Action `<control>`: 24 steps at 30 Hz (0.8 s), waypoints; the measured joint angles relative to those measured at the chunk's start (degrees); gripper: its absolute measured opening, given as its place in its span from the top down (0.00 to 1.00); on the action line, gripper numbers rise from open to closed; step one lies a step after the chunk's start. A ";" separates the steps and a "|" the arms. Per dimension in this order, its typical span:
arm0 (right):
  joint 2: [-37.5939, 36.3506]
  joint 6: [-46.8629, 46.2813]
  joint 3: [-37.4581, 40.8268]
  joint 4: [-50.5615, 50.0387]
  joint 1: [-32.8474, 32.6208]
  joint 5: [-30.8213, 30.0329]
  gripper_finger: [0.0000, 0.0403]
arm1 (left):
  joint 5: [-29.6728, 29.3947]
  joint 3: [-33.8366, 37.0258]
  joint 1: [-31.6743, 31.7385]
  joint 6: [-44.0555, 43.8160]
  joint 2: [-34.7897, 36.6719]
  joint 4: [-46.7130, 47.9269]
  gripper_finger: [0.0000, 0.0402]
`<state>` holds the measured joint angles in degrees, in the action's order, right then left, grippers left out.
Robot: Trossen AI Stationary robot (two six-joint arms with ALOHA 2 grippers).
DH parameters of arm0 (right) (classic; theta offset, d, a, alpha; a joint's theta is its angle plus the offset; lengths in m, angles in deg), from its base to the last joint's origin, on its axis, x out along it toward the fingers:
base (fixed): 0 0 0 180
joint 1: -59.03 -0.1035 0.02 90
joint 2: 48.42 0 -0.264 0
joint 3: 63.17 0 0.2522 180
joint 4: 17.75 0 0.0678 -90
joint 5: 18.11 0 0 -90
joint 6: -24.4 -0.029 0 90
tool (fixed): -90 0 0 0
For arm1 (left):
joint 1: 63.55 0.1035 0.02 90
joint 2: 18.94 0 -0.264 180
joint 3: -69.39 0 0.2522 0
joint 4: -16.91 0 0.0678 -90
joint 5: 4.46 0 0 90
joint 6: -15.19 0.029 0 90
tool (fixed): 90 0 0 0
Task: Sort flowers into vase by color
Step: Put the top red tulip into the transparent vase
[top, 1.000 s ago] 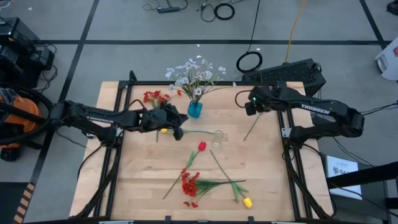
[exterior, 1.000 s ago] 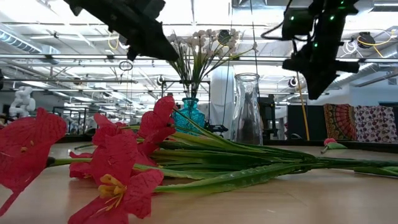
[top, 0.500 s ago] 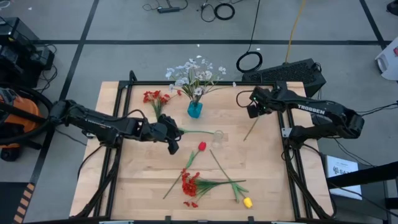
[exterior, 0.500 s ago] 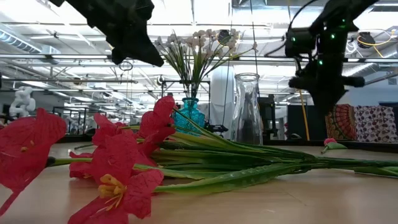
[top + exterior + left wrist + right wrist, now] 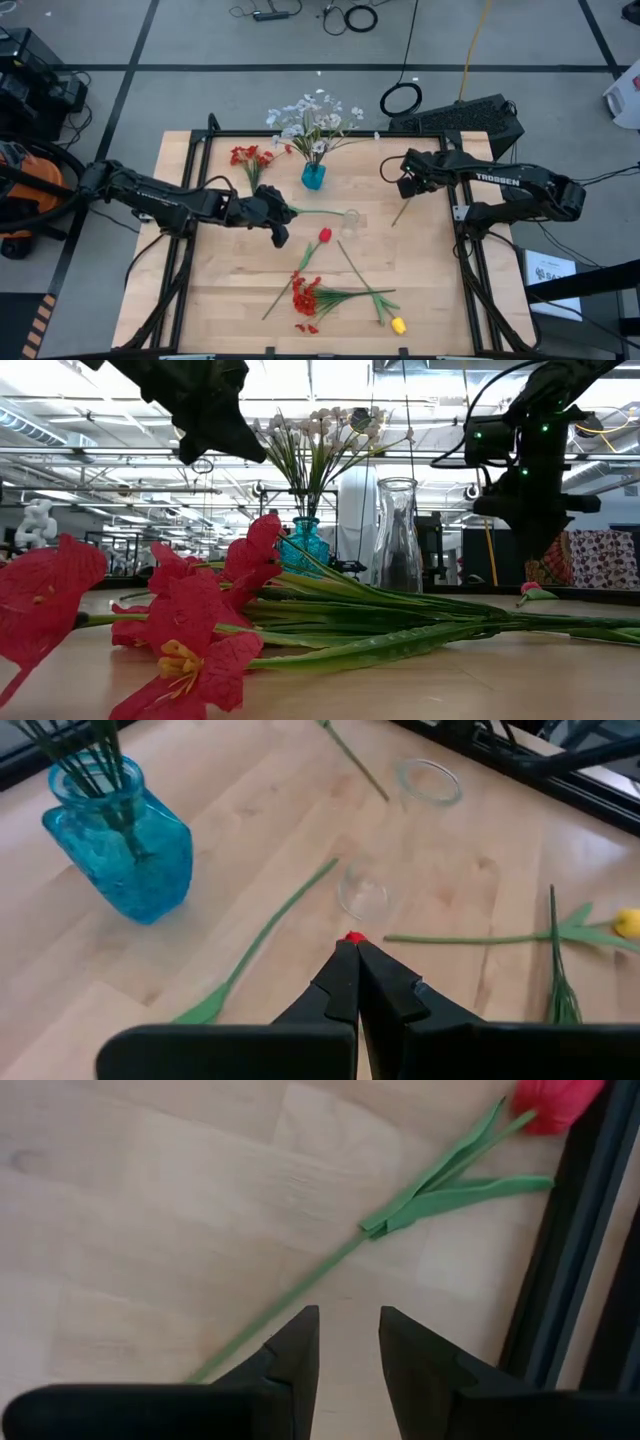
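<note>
While the left tool (image 5: 281, 232) is shut on nothing above mid-bench beside a yellow tulip's stem (image 5: 318, 211), the right tool (image 5: 347, 1342) is held part-open and empty over a red tulip (image 5: 557, 1100) at the bench's right edge. Its stem (image 5: 300, 1294) is seen running diagonally just ahead of the fingertips, bloom by the frame rail (image 5: 560, 1280). The right arm is judged nearer for this pick.

open-ceilinged lab: floor cables (image 5: 345, 15), ceiling pipes (image 5: 120, 455)
</note>
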<state>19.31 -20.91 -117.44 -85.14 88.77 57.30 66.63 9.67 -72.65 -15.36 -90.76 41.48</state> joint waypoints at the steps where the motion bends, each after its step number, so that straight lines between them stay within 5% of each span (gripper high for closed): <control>1: 0.00 -1.30 0.00 -0.02 0.00 0.00 0.76 | 0.66 0.00 0.30 0.81 0.00 0.44 0.99; 9: 0.00 -8.77 0.00 0.30 0.45 -0.26 0.76 | 5.46 3.29 3.11 3.99 1.60 2.10 0.99; 24: 0.74 -18.35 0.04 3.28 8.85 -0.33 0.76 | 6.88 14.23 5.29 7.04 18.99 5.13 0.99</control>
<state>20.04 -39.26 -117.39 -81.87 97.62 56.97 73.51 23.90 -67.36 -8.32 -71.76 46.61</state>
